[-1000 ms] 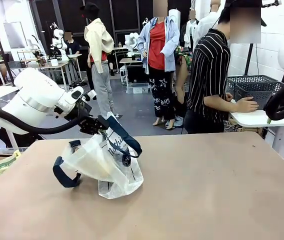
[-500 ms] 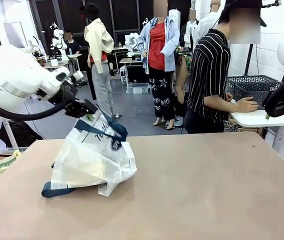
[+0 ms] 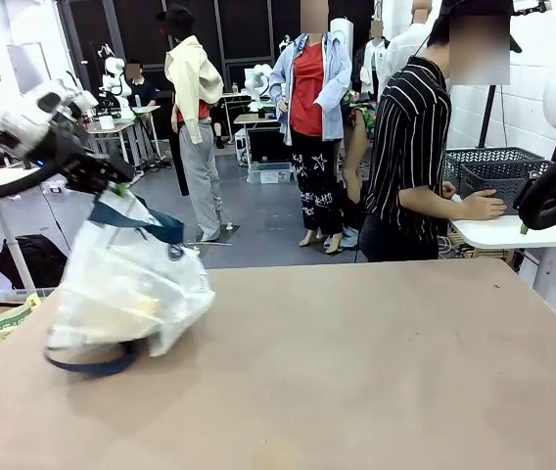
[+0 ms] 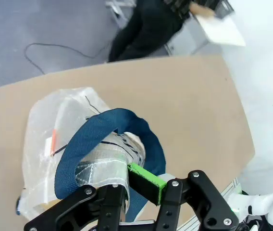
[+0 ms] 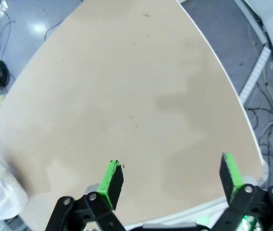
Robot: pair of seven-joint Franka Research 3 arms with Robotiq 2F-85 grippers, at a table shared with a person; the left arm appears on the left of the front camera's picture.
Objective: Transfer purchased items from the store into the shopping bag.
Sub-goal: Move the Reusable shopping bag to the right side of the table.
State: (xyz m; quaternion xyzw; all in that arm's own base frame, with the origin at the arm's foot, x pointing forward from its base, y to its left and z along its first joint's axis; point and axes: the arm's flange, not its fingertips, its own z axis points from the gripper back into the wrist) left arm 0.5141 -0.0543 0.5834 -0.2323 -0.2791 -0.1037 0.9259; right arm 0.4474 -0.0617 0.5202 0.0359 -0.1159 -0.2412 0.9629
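Shopping bag (image 3: 126, 284) sits near the table's left edge, toward the near-left corner, its body slumped on the tabletop (image 3: 376, 372) and its top pulled up and leftward. Long axis runs slanted: base down on the table, mouth up toward the left gripper (image 3: 102, 181). One navy strap handle (image 4: 103, 139) goes straight up into the jaws; the other handle (image 3: 92, 362) lies in a loop on the table under the bag's near side.

Left gripper is clamped tight on the upper handle; in the left wrist view the strap loops right in front of the green pads (image 4: 146, 177), bag (image 4: 74, 144) hanging directly below the jaws. Something pale and an orange-red streak show through the plastic; cannot tell what they are.

Right gripper (image 5: 170, 180) hovers high over the table's right side, jaws spread as wide as they go, holding nothing, bare table below it. The bag just shows at that view's bottom-left corner, so it is well apart from this gripper. Left arm is far nearer the bag.

The store, a dark grey lattice basket (image 3: 508, 176), stands off the table on a white side surface (image 3: 513, 232) past the far-right corner, with the person's hand (image 3: 482, 206) beside it. Basket lies across the whole table from the bag; likely the bag mouth needs to open toward that far-right side.
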